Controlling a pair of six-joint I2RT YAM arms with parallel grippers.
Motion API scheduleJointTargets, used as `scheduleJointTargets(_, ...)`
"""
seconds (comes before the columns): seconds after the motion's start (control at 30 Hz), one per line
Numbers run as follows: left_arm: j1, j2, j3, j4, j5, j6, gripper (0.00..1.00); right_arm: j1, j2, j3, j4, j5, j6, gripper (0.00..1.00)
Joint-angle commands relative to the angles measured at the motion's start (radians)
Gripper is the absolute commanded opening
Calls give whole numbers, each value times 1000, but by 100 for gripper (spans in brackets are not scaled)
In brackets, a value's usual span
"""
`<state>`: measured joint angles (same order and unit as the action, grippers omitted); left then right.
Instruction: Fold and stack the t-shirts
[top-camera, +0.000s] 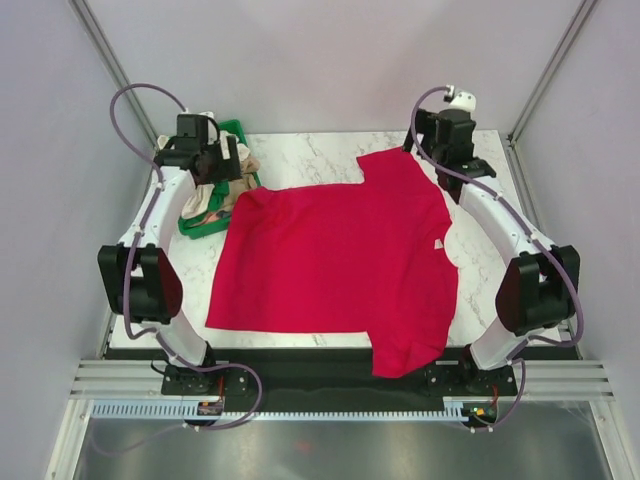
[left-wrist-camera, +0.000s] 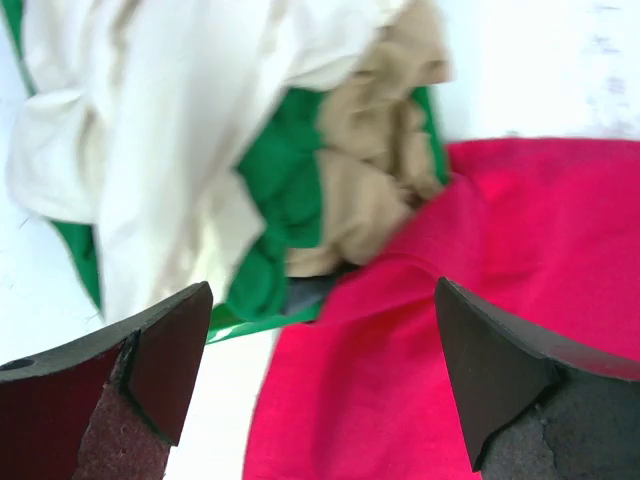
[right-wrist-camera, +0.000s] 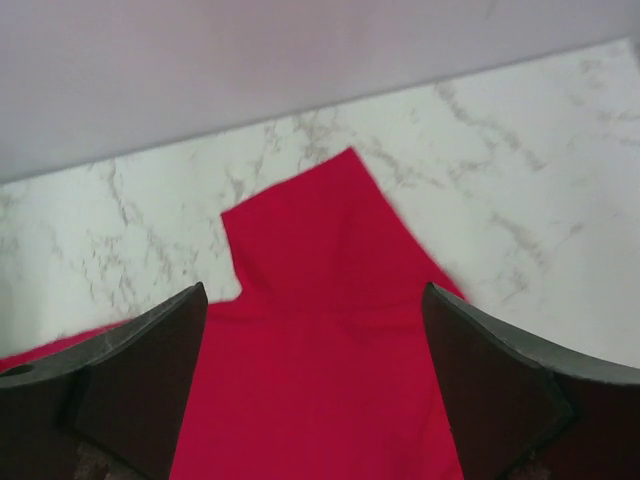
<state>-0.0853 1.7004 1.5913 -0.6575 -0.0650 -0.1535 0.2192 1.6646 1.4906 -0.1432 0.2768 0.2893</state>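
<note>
A large crimson-red t-shirt (top-camera: 340, 260) lies spread flat on the marble table, its white neck tag (top-camera: 438, 243) toward the right. One sleeve (right-wrist-camera: 310, 230) points to the far edge; the other (top-camera: 405, 350) hangs over the near edge. My left gripper (left-wrist-camera: 322, 300) hovers open over the shirt's far-left corner (left-wrist-camera: 500, 300), nothing between its fingers. My right gripper (right-wrist-camera: 314, 300) stands open above the far sleeve, also holding nothing. A cream-white t-shirt (left-wrist-camera: 150, 130) and a tan-beige t-shirt (left-wrist-camera: 375, 160) lie crumpled in the tray.
The green plastic tray (top-camera: 234, 128) stands at the far left of the table, touching the red shirt's corner. Bare marble (top-camera: 500, 200) shows to the right of the shirt. Walls and metal frame posts enclose the table on three sides.
</note>
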Motion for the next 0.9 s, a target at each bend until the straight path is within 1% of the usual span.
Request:
scheduleJointTargets(0.0,65,63,-21,-1,-19,-52,99,6,-2,-195,77,-180,129,95)
scheduleJointTargets(0.17,84,171,-4,-4,-22,-55,99,6,-22,-285,123,-257,157,93)
scheduleJointTargets(0.2,125,191,4,-7,-24,-57,99,6,-32,-303,131,-269,157,93)
scheduleJointTargets(0.27,145,264,38,-22,-33,-52,99,6,-40,-312,136,-274,159,93)
scheduleJointTargets(0.33,185,353,91,-71,-62,-61,99,8,-51,-326,134,-309,157,93)
scheduleJointTargets(0.37,223,387,110,-82,-62,-67,98,8,-61,-331,136,-315,159,93)
scheduleJointTargets(0.5,327,516,209,-134,-33,-86,95,8,-86,-378,134,-366,171,93)
scheduleJointTargets(0.57,386,577,265,-160,-21,-103,93,9,-104,-397,162,-379,172,93)
scheduleJointTargets(0.6,400,593,277,-163,-19,-107,90,11,-111,-418,165,-384,174,93)
scheduleJointTargets(0.67,423,605,294,-163,-60,-121,89,17,-123,-438,180,-392,175,93)
scheduleJointTargets(0.73,430,616,321,-163,-70,-126,90,35,-123,-458,188,-396,171,93)
scheduleJointTargets(0.77,432,614,332,-166,-97,-127,90,45,-121,-463,189,-393,168,93)
scheduleJointTargets(0.83,432,598,370,-172,-120,-132,93,60,-121,-471,189,-384,163,93)
scheduleJointTargets(0.87,433,588,383,-175,-142,-136,96,63,-118,-474,189,-384,159,93)
